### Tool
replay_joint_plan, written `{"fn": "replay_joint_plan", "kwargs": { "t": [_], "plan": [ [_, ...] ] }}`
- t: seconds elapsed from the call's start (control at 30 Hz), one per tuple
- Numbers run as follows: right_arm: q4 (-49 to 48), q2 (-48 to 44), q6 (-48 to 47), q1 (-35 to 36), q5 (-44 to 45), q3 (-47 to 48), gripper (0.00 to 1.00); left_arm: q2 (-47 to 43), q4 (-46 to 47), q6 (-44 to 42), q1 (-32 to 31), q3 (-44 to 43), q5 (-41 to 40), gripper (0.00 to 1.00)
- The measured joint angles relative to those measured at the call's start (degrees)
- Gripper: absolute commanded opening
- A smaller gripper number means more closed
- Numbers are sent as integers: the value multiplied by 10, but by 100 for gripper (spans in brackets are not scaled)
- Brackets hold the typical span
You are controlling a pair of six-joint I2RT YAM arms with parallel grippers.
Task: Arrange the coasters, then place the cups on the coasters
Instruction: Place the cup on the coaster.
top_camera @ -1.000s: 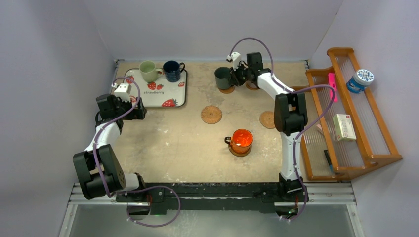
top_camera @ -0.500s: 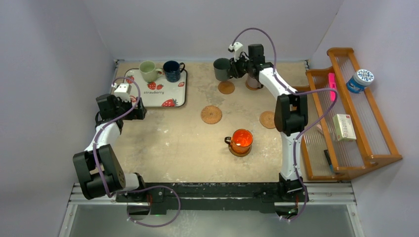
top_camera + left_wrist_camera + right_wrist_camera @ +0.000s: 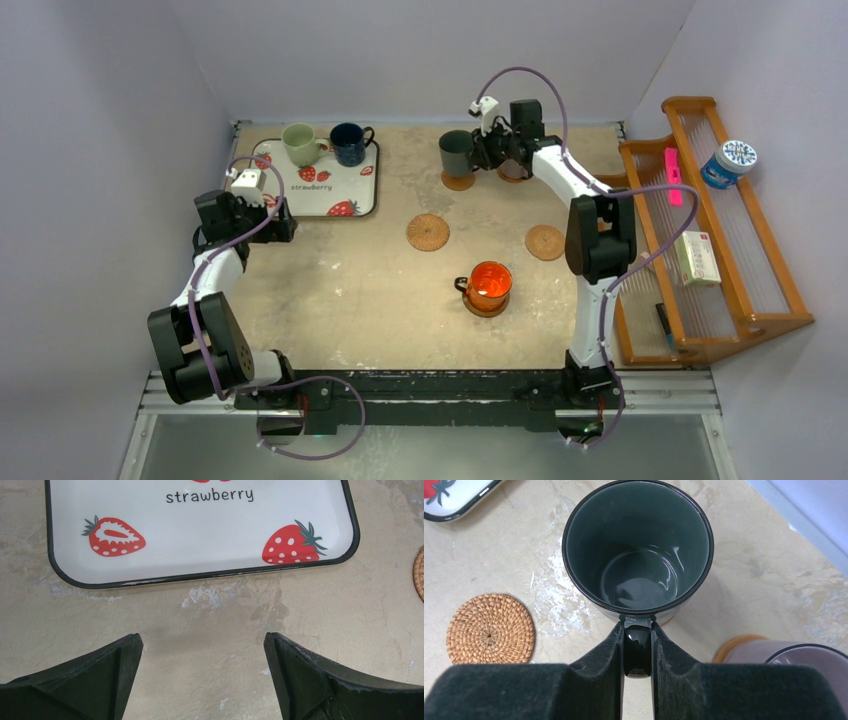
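Note:
My right gripper [image 3: 638, 630] is shut on the handle of the dark green cup [image 3: 638, 550], which sits upright over a tan coaster [image 3: 459, 183] at the far middle; whether they touch I cannot tell. Just right of it the mauve cup [image 3: 804, 662] stands on a coaster [image 3: 735, 646]. The orange cup [image 3: 489, 284] rests on a coaster [image 3: 486, 309] near the centre front. A woven coaster [image 3: 428, 232] and another coaster [image 3: 545, 242] lie bare. The pale green cup [image 3: 299, 143] and navy cup [image 3: 349, 143] stand on the strawberry tray [image 3: 200, 545]. My left gripper [image 3: 201, 637] hangs open and holds nothing just before the tray's near edge.
A wooden rack [image 3: 700, 230] along the right edge holds a blue-and-white jar [image 3: 728, 163], a pink item and a small box. Grey walls close in the table on the left, back and right.
The right gripper raised the dark green cup toward the back, then brought it down and slightly right over the tan coaster. The left arm has stayed still.

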State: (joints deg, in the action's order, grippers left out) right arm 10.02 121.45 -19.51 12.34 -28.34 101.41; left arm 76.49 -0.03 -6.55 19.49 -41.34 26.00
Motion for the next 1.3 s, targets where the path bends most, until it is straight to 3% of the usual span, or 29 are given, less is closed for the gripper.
{"fn": "replay_joint_plan", "kwargs": {
  "t": [1.3],
  "plan": [
    [-65,63,-27,3,20,-23,0,0,0,0,0,0,0,100]
  ]
}}
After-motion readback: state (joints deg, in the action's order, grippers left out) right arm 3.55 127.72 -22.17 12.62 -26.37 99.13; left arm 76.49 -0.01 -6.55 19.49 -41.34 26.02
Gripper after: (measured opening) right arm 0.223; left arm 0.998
